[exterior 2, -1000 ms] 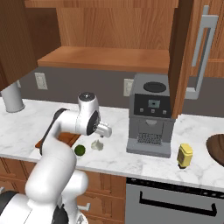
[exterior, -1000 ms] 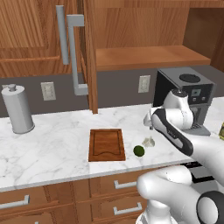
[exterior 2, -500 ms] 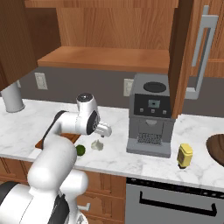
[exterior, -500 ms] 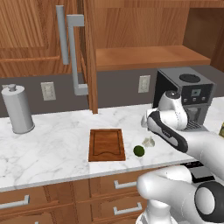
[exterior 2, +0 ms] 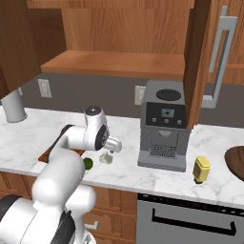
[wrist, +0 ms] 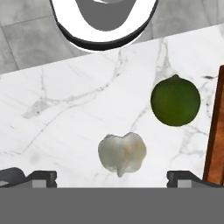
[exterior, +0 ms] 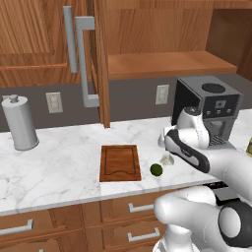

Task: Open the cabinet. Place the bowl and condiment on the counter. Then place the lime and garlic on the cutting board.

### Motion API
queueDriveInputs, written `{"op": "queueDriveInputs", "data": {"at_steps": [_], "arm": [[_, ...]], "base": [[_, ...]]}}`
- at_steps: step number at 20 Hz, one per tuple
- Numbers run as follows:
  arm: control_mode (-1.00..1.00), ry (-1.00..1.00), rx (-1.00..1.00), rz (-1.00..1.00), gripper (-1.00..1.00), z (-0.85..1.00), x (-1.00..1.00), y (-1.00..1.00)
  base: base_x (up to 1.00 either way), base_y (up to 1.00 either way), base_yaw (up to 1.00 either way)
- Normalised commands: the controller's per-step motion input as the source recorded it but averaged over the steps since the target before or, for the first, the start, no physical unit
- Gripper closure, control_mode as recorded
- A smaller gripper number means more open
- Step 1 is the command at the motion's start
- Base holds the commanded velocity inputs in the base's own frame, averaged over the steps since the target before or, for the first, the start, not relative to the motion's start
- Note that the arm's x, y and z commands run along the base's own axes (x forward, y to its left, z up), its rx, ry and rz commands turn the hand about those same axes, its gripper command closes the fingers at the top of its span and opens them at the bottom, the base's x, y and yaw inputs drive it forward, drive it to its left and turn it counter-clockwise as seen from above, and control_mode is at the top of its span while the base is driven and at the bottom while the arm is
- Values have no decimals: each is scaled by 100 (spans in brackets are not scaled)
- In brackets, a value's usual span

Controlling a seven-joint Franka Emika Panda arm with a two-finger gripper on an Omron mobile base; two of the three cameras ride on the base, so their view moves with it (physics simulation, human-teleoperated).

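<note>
My gripper [wrist: 111, 178] hangs open just above the counter [exterior: 59, 162], its fingertips [wrist: 27, 176] standing either side of the whitish garlic [wrist: 121, 153], apart from it. The dark green lime [wrist: 175, 99] lies beside the garlic, near the edge of the cutting board [wrist: 216, 131]. From the left base view, the gripper [exterior: 165, 142] is over the garlic [exterior: 167, 160], with the lime [exterior: 156, 170] and the cutting board [exterior: 118, 162] to its left. The cabinet [exterior: 101, 64] stands open. The yellowish condiment [exterior 2: 201, 169] and the dark bowl [exterior 2: 236, 164] sit on the counter at the right.
A black coffee machine [exterior: 209, 108] stands right behind the hand. A tall grey cylinder [exterior: 19, 123] is at the far left of the counter. The open door's edge hangs over the worktop near the board. Drawers [exterior: 133, 209] run below the front edge.
The hand has eased slightly down toward the garlic. The jaws stay open; garlic and lime have not moved.
</note>
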Motion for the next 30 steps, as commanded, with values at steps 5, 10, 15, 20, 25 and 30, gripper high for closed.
{"op": "queueDriveInputs", "data": {"at_steps": [5, 10, 15, 20, 25, 30], "arm": [[-100, 0, 0, 0, -100, -21, 0, 2], [-100, 1, 0, 0, -100, -23, 0, 1], [-100, 1, 0, 0, -100, -21, 2, 0], [-100, 0, 0, 0, -100, -19, 17, 0], [-100, 0, 0, 0, -100, -20, 20, 3], [-100, 1, 0, 0, -100, -20, 19, 8]], "base": [[0, 0, 0], [0, 0, 0], [0, 0, 0], [0, 0, 0], [0, 0, 0], [0, 0, 0]]}}
